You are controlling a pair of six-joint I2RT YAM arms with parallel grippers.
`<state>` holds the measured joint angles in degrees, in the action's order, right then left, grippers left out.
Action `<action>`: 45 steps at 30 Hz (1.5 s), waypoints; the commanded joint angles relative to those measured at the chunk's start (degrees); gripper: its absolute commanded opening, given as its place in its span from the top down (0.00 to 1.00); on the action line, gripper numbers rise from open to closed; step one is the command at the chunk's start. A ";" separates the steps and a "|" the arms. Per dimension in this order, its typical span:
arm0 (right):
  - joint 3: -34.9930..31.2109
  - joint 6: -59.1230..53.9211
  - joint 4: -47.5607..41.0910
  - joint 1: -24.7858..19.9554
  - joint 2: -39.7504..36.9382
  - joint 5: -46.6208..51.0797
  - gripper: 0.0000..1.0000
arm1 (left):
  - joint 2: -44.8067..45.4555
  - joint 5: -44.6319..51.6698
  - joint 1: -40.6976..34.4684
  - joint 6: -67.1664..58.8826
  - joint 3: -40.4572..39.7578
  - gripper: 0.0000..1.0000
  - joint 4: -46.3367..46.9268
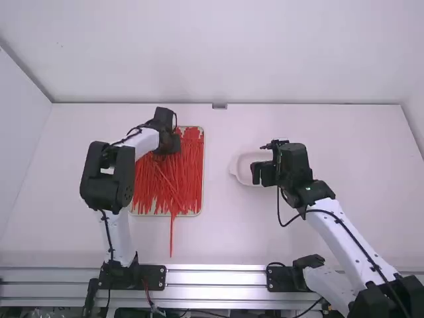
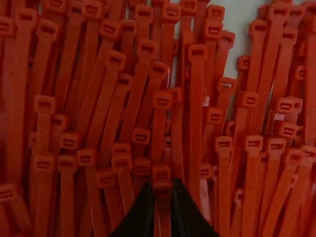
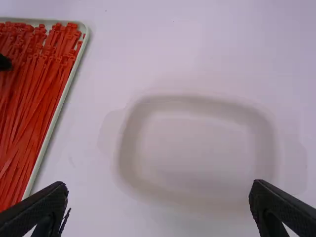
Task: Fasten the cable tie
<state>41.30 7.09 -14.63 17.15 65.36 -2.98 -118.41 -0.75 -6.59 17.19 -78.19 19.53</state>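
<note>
Left end effector (image 2: 161, 191): set down into the far end of the pile, fingers drawn narrow about a single cable tie (image 2: 161, 174), just behind its head. The strap looks pinched but has not been lifted clear. A grip near the head is judged chosen so that the tail is left free for threading.

Tray (image 1: 201, 193): placed on the left half of the bench (image 1: 331, 132) and filled with red cable ties (image 1: 173, 177), laid roughly parallel, heads toward the far edge. One stray tie (image 1: 171, 237) is seen hanging over the tray's near rim onto the bench.

Right end effector (image 3: 158, 190): held wide, nothing between its fingers, poised over a white dish (image 3: 197, 101). The dish is sited near the bench's middle, just right of the tray and apart from it; nothing is held in it. It is likely meant to receive fastened ties, and the right arm is judged parked there to take the tail.

Task judged at its start: tie gripped, no loop formed yet.
</note>
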 commanded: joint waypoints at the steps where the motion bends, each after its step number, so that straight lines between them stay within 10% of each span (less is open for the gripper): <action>1: 1.92 -0.02 -0.24 0.17 0.22 0.02 0.02 | -0.63 -0.85 0.26 0.39 -1.90 0.95 0.57; 45: 1.92 -1.53 0.85 0.15 0.22 0.04 0.02 | 12.96 -7.69 0.24 -0.26 -26.01 0.99 23.23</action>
<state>41.30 5.65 -13.87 17.12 65.36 -2.94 -110.67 -7.62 -6.59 17.52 -102.83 42.11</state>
